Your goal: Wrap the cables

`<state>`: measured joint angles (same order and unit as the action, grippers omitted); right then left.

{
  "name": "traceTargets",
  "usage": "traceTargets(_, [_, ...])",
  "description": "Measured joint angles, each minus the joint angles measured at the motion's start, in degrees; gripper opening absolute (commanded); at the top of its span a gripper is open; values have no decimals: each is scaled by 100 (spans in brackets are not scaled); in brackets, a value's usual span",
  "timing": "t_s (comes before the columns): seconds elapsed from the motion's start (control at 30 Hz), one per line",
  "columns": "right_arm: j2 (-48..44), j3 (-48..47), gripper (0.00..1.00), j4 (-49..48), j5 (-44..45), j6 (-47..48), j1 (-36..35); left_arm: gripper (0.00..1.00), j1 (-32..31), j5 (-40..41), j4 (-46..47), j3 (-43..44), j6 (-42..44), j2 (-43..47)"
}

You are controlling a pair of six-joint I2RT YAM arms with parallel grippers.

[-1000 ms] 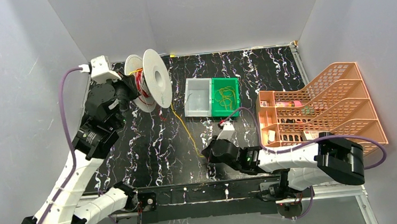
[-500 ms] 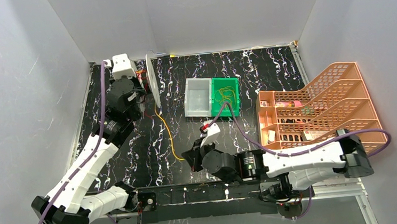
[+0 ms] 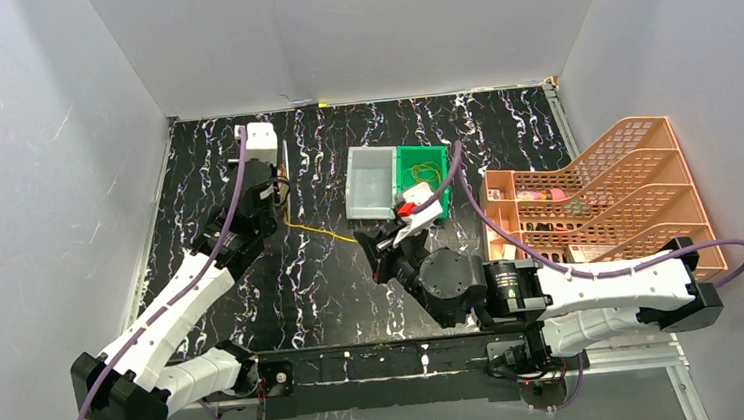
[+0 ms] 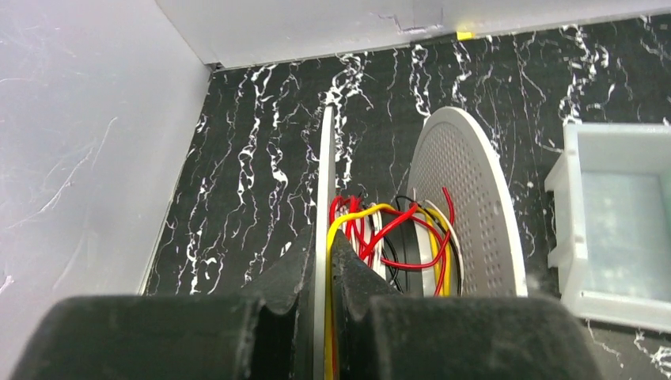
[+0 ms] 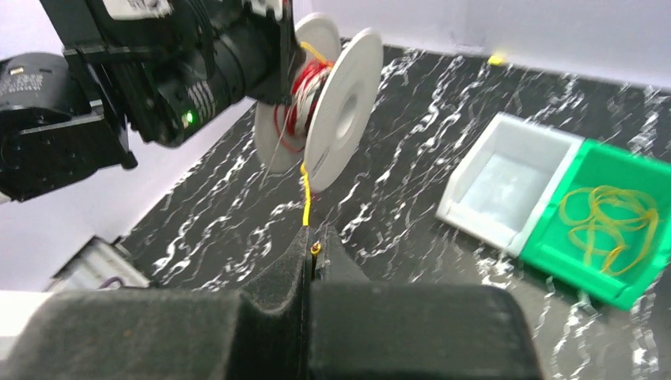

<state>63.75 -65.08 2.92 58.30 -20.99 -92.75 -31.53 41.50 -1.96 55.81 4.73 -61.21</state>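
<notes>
Top view: the spool (image 3: 285,167), at ten o'clock on the table, has swung from broadside to edge-on within the last second, carried by the left gripper (image 3: 279,192). The right gripper (image 3: 376,248) has climbed from six o'clock to the centre. The yellow cable (image 3: 321,230) now runs straight between them (it trailed toward the near edge before), so I judge a turn is going on and the slack is taken up.

Left wrist: the left gripper (image 4: 324,245) is clamped tight on the spool's (image 4: 467,214) near flange. Red, black and yellow wires sit on the hub.

Right wrist: the right gripper (image 5: 315,237) is pinched closed on the yellow cable (image 5: 306,198), which leads to the spool (image 5: 348,103) at eleven o'clock. More yellow loops wait in the green bin (image 5: 554,253) at three o'clock.
</notes>
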Motion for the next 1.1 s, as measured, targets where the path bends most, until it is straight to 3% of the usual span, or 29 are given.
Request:
traceTargets(0.2, [387,-734,0,146,-33,1064,341,0,-11,-330,-140,-199,168,-11])
traceTargets(0.43, [699,-1351,0,686,-1220,1287,2291,0,-15,-968,-284,-387,310,81])
traceTargets(0.87, [1613,-2201,0,1248,-4275,734,4924,0,-85,-3040,-909,-702,361,1137])
traceTargets(1.1, [1869,-1974,0,1250,-5836,76,6000,0,-87,-4186,-1016,-739,271,1718])
